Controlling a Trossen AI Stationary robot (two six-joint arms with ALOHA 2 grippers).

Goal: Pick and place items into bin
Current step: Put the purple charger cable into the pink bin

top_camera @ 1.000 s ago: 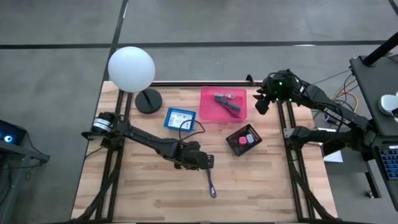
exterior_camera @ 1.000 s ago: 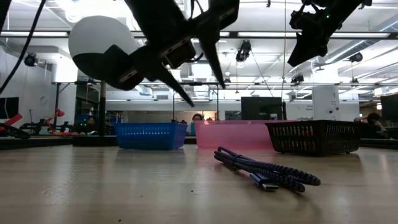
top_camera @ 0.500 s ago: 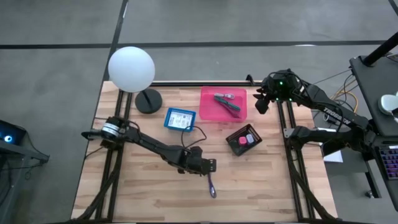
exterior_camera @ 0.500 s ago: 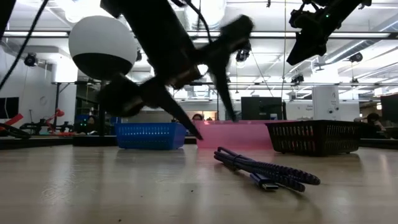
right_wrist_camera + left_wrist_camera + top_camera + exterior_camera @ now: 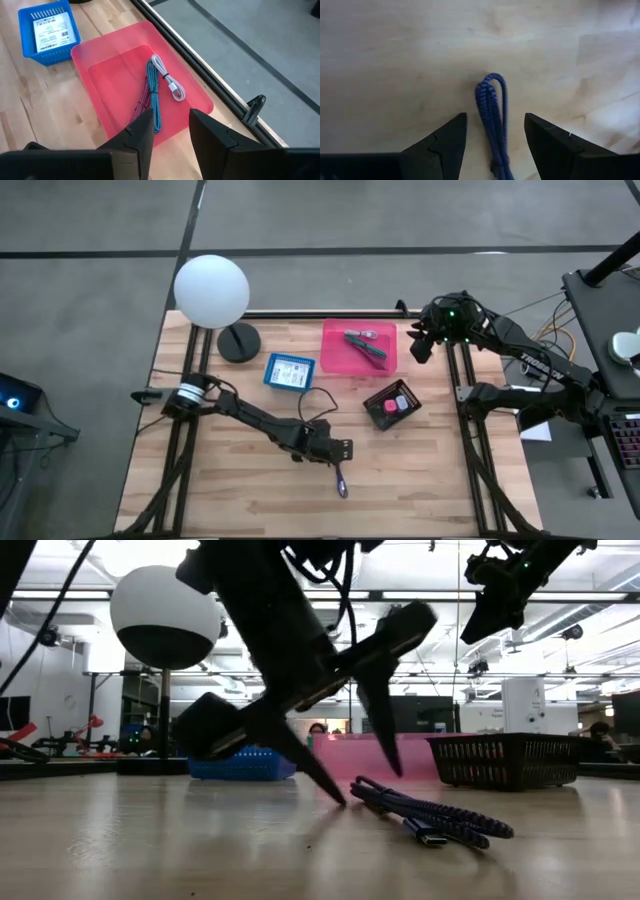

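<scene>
Straddling coiled purple cable [image 5: 492, 120] on wooden counter [image 5: 240, 495], left pincer [image 5: 495, 145] hangs low, fingers [image 5: 300, 755] apart either side of cable's loop, nothing gripped. Beyond: blue basket [image 5: 290, 372], black basket [image 5: 392, 405] holding pink item, pink bin [image 5: 115, 75] holding teal, maroon and white cables. Right pincer [image 5: 170, 137] hovers above pink bin's edge, fingers parted, empty. Farthest back, white globe lamp [image 5: 211, 290] at counter corner.

Table [image 5: 420, 490]: pale, matt wooden planks; beside it, braided blue cable [image 5: 492, 115] with woven cloth sheath; pink bin [image 5: 115, 75] of smooth translucent plastic; blue basket [image 5: 30, 30] of latticed plastic.
</scene>
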